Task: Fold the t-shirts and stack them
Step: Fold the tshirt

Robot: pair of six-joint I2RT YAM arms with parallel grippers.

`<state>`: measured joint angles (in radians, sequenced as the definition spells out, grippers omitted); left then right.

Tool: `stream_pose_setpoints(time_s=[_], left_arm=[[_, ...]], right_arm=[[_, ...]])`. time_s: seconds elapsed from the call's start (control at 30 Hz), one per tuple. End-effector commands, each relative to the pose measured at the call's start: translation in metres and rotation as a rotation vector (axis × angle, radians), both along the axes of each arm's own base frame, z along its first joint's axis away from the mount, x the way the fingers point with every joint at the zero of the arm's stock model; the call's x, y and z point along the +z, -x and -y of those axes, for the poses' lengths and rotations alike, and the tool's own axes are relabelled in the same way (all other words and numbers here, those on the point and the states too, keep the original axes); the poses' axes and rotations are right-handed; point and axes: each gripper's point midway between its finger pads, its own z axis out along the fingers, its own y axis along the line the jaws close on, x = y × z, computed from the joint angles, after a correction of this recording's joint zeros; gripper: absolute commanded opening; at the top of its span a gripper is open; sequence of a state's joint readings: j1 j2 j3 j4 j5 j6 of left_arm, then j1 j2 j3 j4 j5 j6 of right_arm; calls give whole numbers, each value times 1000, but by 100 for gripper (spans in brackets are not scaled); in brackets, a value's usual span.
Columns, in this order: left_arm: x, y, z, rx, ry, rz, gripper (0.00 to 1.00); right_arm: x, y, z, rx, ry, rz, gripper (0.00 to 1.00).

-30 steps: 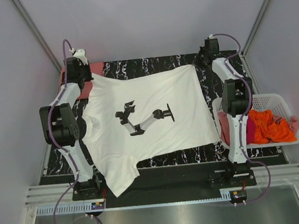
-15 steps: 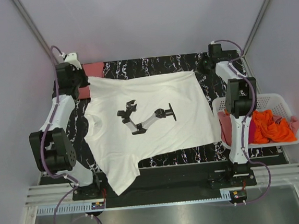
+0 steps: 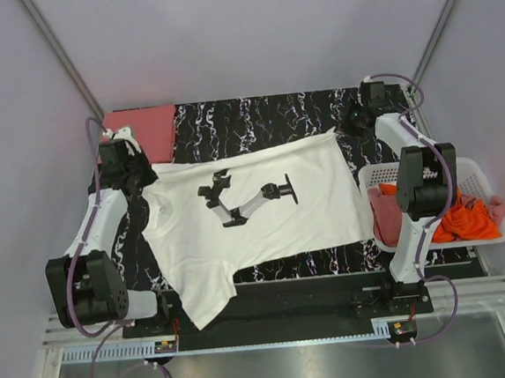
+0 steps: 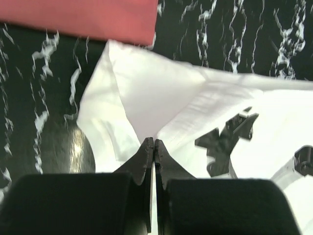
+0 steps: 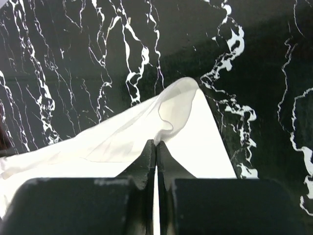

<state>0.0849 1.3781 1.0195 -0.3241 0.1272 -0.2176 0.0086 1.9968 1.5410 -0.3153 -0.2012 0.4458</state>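
A cream-white t-shirt [image 3: 312, 210] with a black robot-arm print lies spread on the black marbled table [image 3: 255, 114], one sleeve hanging over the near edge. My left gripper [image 3: 148, 174] is shut on its far-left corner; in the left wrist view the jaws [image 4: 154, 142] pinch the raised white cloth [image 4: 146, 88]. At the far-right corner my right gripper [image 3: 346, 128] is shut on the hem, which bunches at the closed tips [image 5: 156, 143] of the white cloth [image 5: 205, 147]. A folded salmon-pink t-shirt [image 3: 145, 128] [image 4: 88, 17] lies at the back left.
A white slatted basket [image 3: 472, 168] stands at the right edge of the table, holding an orange t-shirt [image 3: 467, 214], a magenta one [image 3: 424, 223] and a pink one [image 3: 379, 218]. Grey walls close in on three sides.
Both grippers have drawn the white shirt's far edge toward the near side. The left arm has left the back-left corner, uncovering the salmon-pink shirt.
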Motion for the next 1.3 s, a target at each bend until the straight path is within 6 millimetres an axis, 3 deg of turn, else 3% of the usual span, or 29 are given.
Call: stream_pose_setpoints(time_s=[0.0, 0.27, 0.37, 0.57, 0.67, 0.93, 1.07, 1.17, 1.27], left_arm=[[-1, 19, 1, 33, 31, 1, 0], [-21, 51, 14, 82, 137, -39, 0], [-14, 59, 7, 114, 105, -6, 0], [19, 65, -3, 174, 88, 93, 0], [24, 68, -6, 190, 75, 105, 0], [-8, 82, 15, 182, 207, 6, 0], [-18, 86, 7, 212, 173, -16, 0], [-34, 90, 8, 223, 182, -62, 0], [-43, 92, 22, 174, 236, -104, 0]], right_arm=[[16, 10, 6, -1, 50, 37, 0], [-1, 28, 9, -7, 58, -30, 1], [-3, 34, 12, -15, 71, -42, 0], [0, 40, 16, -21, 99, -40, 0], [-3, 45, 20, -30, 116, -50, 0], [-11, 58, 18, -15, 110, -86, 0], [-15, 66, 18, -7, 114, -106, 4], [-22, 70, 18, 5, 122, -139, 16], [-20, 70, 19, 3, 122, -149, 30]])
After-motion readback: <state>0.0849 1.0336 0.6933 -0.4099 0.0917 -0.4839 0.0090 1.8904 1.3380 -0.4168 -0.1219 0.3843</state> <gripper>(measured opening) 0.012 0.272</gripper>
